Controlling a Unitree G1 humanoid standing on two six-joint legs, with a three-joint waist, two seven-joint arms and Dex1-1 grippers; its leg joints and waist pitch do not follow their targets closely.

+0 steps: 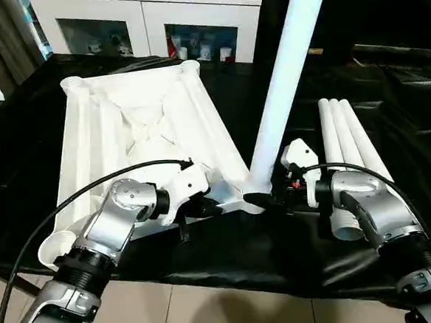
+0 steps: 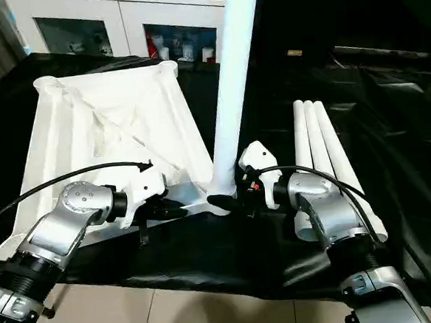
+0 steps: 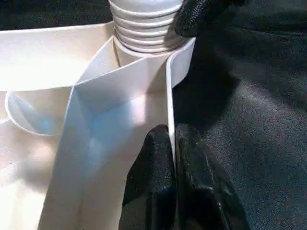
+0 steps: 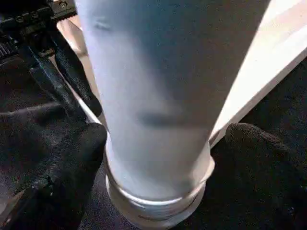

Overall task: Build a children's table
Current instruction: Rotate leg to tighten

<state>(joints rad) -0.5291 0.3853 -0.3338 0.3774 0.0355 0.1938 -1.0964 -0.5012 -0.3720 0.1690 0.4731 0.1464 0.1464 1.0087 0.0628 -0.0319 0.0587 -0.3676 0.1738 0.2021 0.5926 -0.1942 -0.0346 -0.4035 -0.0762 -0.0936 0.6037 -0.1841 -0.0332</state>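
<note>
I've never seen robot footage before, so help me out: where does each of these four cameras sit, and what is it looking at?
Left eye: on the head, looking down at the tabletop over both silver forearms.
Right eye: beside it, same scene, with the spare legs.
Left wrist: along the left pincer, shut on the tabletop's rim.
Right wrist: along the right pincer, fingers either side of the upright leg.
All four share that leg.

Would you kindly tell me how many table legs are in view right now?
4: one upright leg stands in the tabletop's near corner socket; three spare legs lie side by side on the black cloth to its right.
</note>
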